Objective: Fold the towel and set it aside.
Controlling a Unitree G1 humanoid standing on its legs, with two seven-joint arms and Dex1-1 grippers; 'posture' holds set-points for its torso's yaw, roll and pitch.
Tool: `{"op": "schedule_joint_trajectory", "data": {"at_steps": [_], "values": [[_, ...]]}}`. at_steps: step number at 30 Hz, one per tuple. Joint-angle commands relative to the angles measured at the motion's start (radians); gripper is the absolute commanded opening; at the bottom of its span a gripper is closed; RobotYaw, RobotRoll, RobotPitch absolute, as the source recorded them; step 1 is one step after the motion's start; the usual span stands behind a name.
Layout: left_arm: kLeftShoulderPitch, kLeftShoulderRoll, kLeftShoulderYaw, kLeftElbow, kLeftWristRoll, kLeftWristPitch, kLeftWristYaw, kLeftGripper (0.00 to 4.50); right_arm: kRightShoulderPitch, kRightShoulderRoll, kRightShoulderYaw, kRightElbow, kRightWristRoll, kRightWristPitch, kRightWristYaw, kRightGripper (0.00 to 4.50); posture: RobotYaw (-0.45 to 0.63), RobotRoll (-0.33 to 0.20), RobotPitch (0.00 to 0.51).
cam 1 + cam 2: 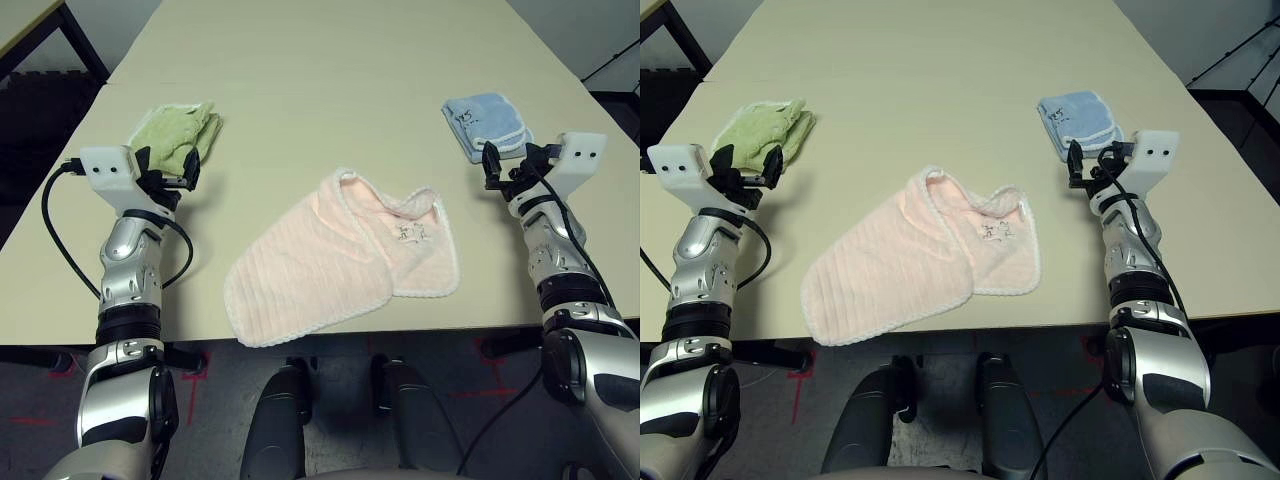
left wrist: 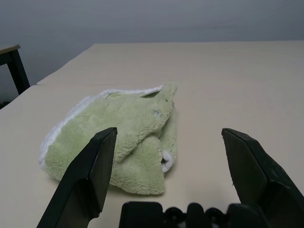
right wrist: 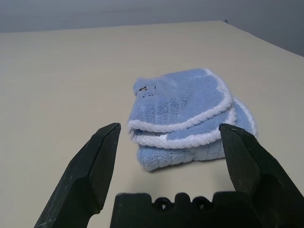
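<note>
The pale pink towel (image 1: 335, 260) with white scalloped edging lies rumpled and partly folded over itself at the table's near middle, a small dark embroidered mark on its right flap. My left gripper (image 1: 166, 168) hovers open to the towel's left, empty, its fingers (image 2: 90, 171) pointing at a green cloth. On the towel's right my right gripper (image 1: 508, 165) is open too and holds nothing, its fingers (image 3: 92, 166) aimed at a blue cloth. Neither gripper touches the pink towel.
A small folded light green towel (image 1: 180, 132) lies at the left, just beyond my left gripper. A small folded light blue towel (image 1: 484, 122) lies at the right, just beyond my right gripper. The table's near edge (image 1: 480, 325) runs close under the pink towel.
</note>
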Motion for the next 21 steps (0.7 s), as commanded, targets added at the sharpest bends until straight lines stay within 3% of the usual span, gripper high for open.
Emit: {"op": "schedule_joint_trajectory", "data": {"at_steps": [1, 15, 21], "values": [[0.023, -0.008, -0.006, 0.013, 0.010, -0.011, 0.002, 4.47, 0.017, -0.010, 0.000, -0.008, -0.002, 0.008, 0.006, 4.50, -0.11, 0.000, 0.157], [0.040, -0.008, -0.010, -0.013, 0.004, -0.009, -0.017, 4.47, 0.016, -0.006, 0.006, -0.014, -0.004, 0.025, 0.019, 4.50, -0.11, 0.000, 0.149], [0.016, 0.043, -0.024, -0.043, -0.081, 0.045, -0.246, 4.47, 0.005, -0.006, 0.008, -0.004, -0.007, 0.025, 0.021, 4.50, -0.10, 0.000, 0.148]]}}
